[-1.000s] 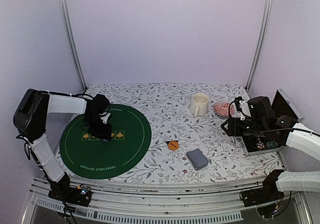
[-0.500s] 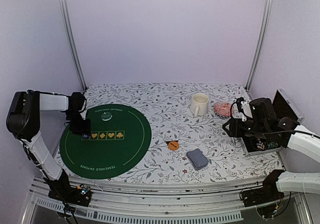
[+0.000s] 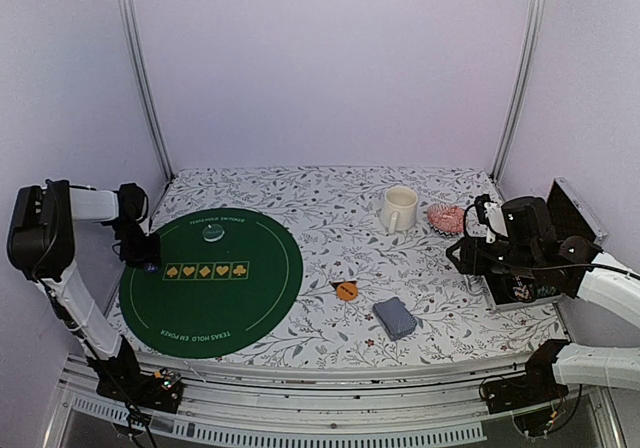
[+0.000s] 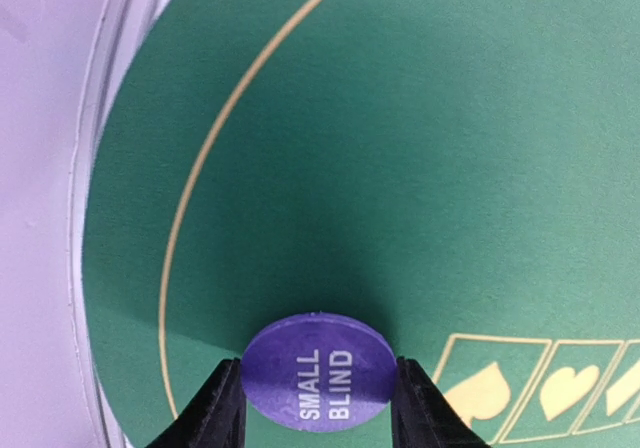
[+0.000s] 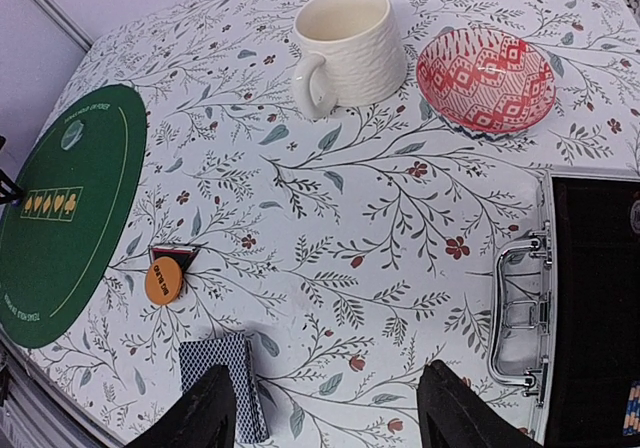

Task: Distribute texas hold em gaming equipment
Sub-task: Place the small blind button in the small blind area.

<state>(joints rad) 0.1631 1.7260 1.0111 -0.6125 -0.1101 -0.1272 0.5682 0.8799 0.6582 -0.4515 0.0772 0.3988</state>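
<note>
My left gripper (image 4: 318, 390) is shut on a purple disc (image 4: 315, 353) marked SMALL BLIND, held by its edges just above the left rim of the round green mat (image 4: 420, 148). From above, that gripper (image 3: 141, 250) sits at the mat's (image 3: 250, 298) left edge. A clear disc (image 3: 212, 233) lies on the mat's far part. An orange disc button (image 5: 164, 279) rests on a black-and-red triangular marker (image 5: 182, 255). A grey-blue-backed deck of cards (image 5: 222, 383) lies near it. My right gripper (image 5: 325, 408) hangs open above the bare cloth beside the deck.
A cream mug (image 5: 350, 43) and a red-patterned dish (image 5: 485, 78) stand at the back right. An open black case (image 5: 590, 298) with a metal handle (image 5: 520, 313) lies at the right edge. Frame posts rise at the rear corners.
My left gripper has travelled left with the purple disc, from the mat's row of suit symbols to its left rim, uncovering the clear disc. The right arm has hardly moved.
</note>
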